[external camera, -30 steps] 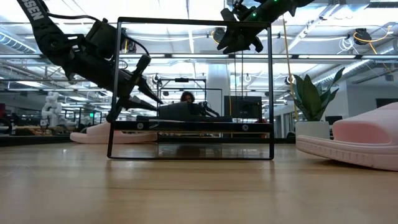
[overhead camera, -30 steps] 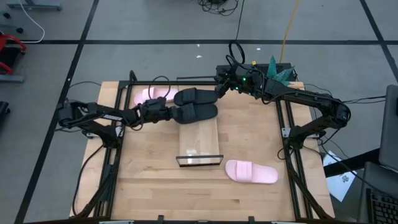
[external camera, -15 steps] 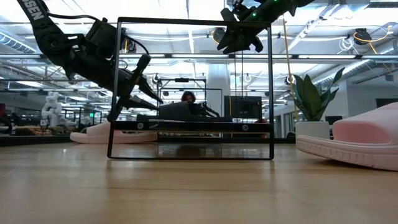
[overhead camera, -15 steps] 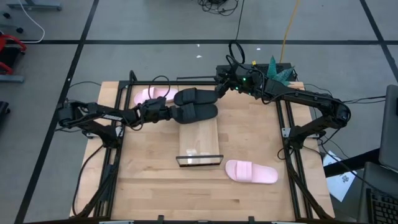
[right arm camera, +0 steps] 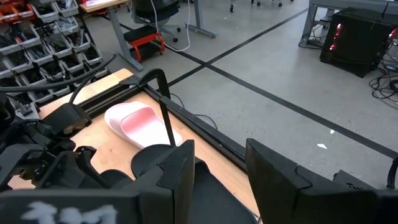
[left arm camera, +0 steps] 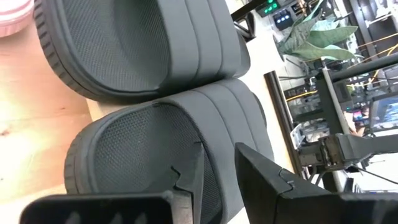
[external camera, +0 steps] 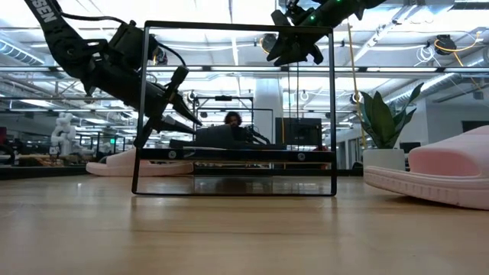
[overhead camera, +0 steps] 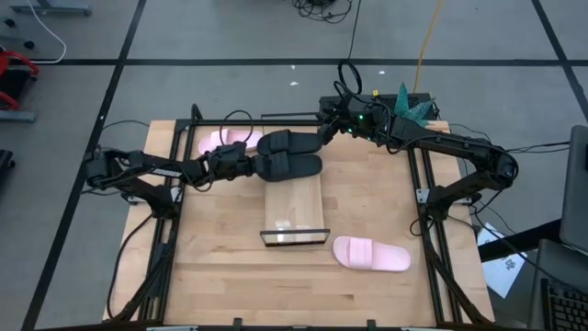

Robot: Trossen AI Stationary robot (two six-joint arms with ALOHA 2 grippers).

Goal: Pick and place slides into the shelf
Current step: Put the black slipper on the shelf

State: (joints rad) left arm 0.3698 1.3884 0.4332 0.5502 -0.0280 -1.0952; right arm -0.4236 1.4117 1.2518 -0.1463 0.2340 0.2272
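Two black slides lie side by side across the far end of the shelf point(overhead camera: 294, 207), the farther one point(overhead camera: 286, 142) and the nearer one point(overhead camera: 292, 167). One pale pink slide point(overhead camera: 223, 140) lies on the table by the far left corner. The other point(overhead camera: 370, 255) lies near the shelf's dark lip point(overhead camera: 294, 236). My left gripper point(overhead camera: 254, 167) is open and level at the nearer black slide's left end point(left arm camera: 155, 155), one finger over its footbed and one outside its rim. My right gripper point(overhead camera: 323, 131) is open and hangs high point(external camera: 294, 50) above the farther black slide's right end. My left gripper has its fingers point(left arm camera: 186, 180) on either side of the nearer black slide's side rim point(left arm camera: 217, 180), coming level from the table's left. I cannot tell whether they touch it. The slide lies flat on the shelf.
A dark upright metal frame point(external camera: 233, 27) stands at the shelf's near end. Black rails point(overhead camera: 175, 211) run along the table's left and right sides. A green plant point(overhead camera: 411, 103) stands past the far right corner. Bare wood lies left of the shelf and along the near edge.
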